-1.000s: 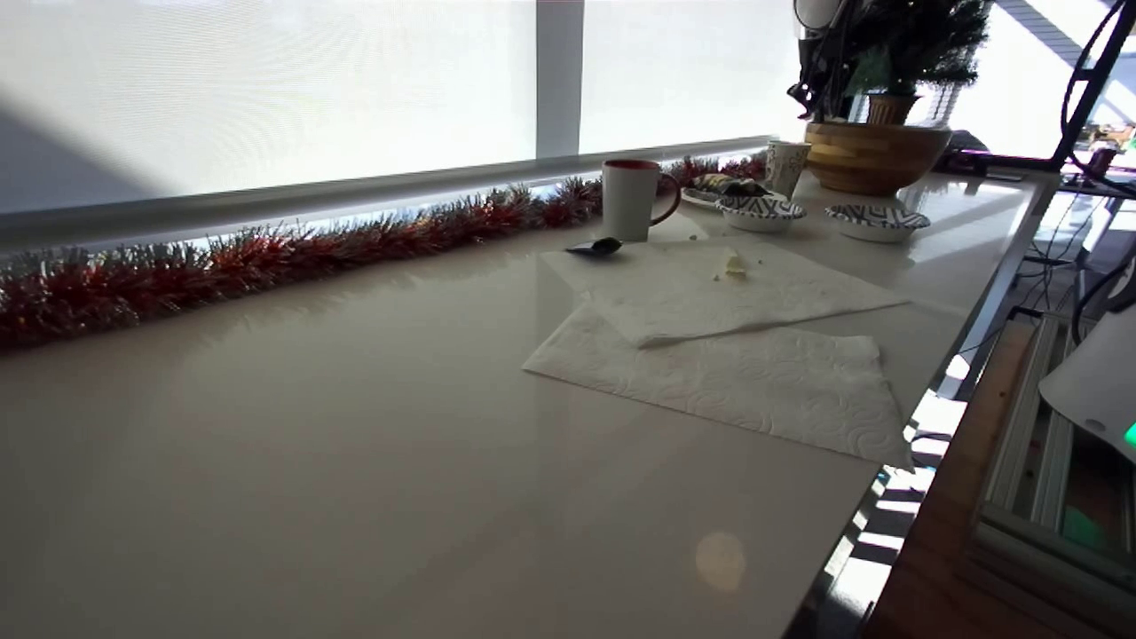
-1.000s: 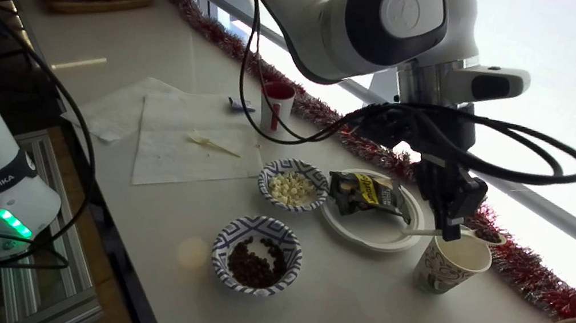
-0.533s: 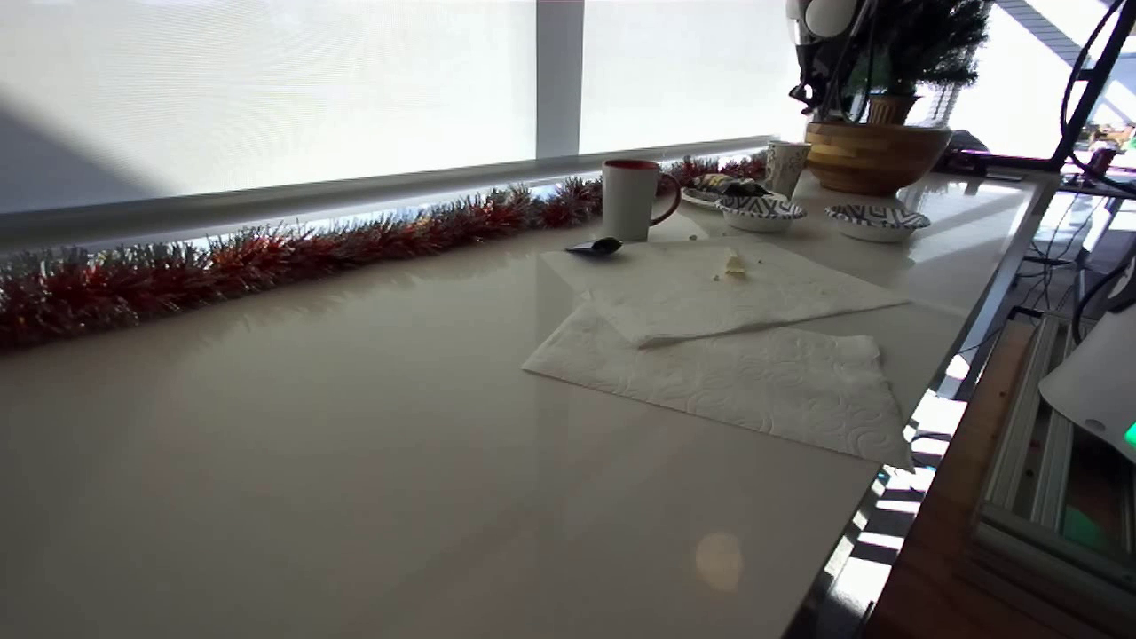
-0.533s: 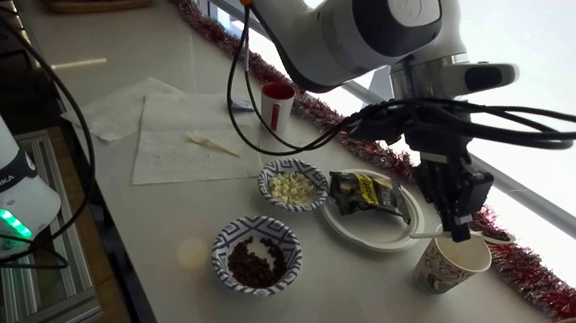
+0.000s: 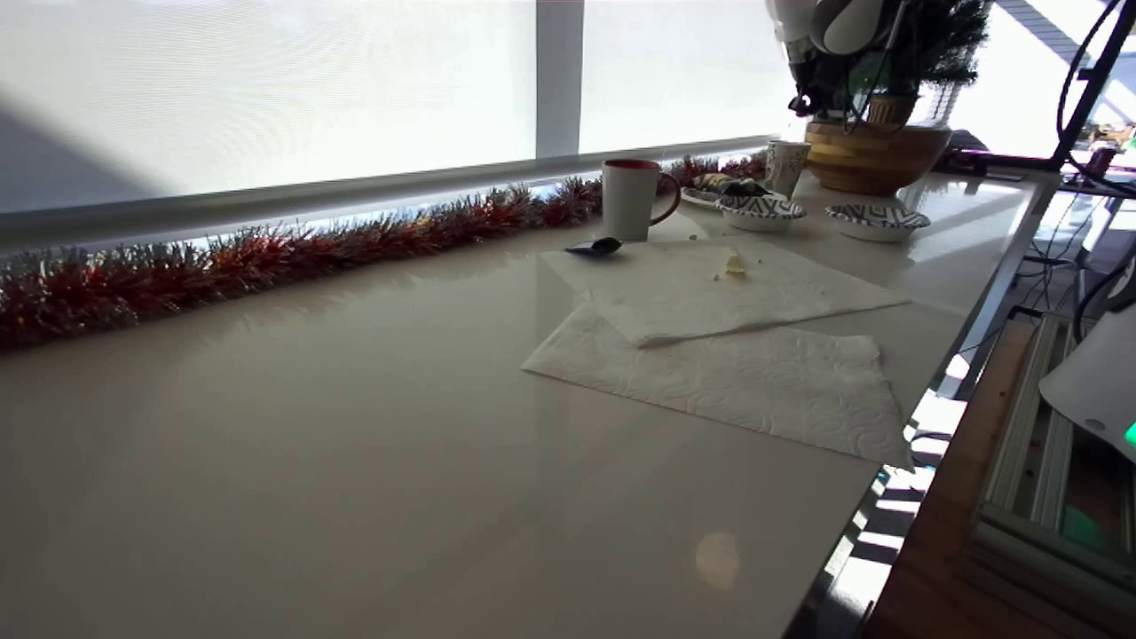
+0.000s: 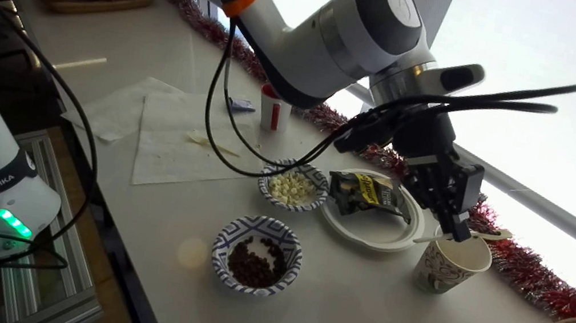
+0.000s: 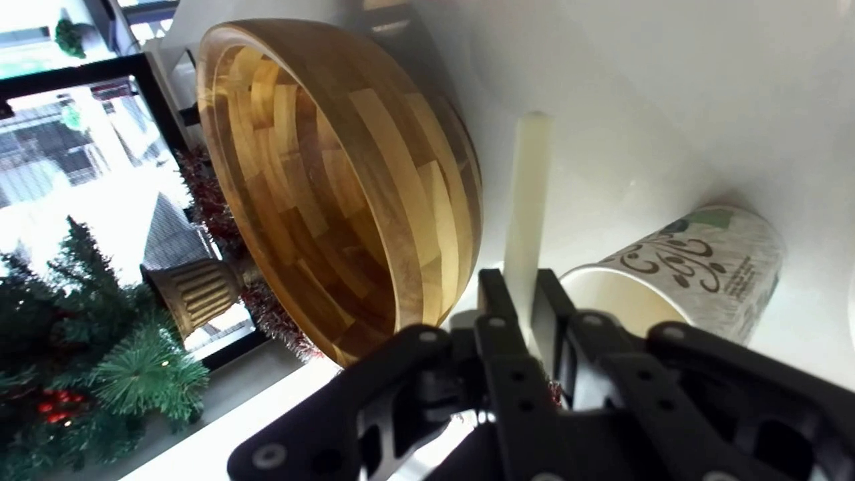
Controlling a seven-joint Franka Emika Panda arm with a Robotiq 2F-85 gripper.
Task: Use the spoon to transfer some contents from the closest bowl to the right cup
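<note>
Transfer at what looks like the tipping stage

Nearest, your black two-fingered gripper is clamped on the handle of an off-white plastic spoon, the handle's free end jutting clear of the grip. Near it stands an upright, tapered white paper cup with brown scrollwork, which you may take as the target. Note the change: half a second ago a dark load sat in the spoon's head; now your wrist has rolled, the head has turned, and no load shows in it. For the task, this suggests that the contents are leaving the spoon or have left it. You cannot tell where they went: the cup's floor is hidden, and in an exterior view the head appears past the rim, in line with the red tinsel garland. A spill beyond the cup is therefore a risk for you to check before withdrawing.

Next outward, a large round bowl of patchwork wood stands near the cup. Farther off, a blue-and-white patterned paper bowl holding dark round pieces, your likely source, has not moved; nor has its neighbour, a matching paper bowl of pale pieces. Farthest, see the white mug with a red interior.
</note>
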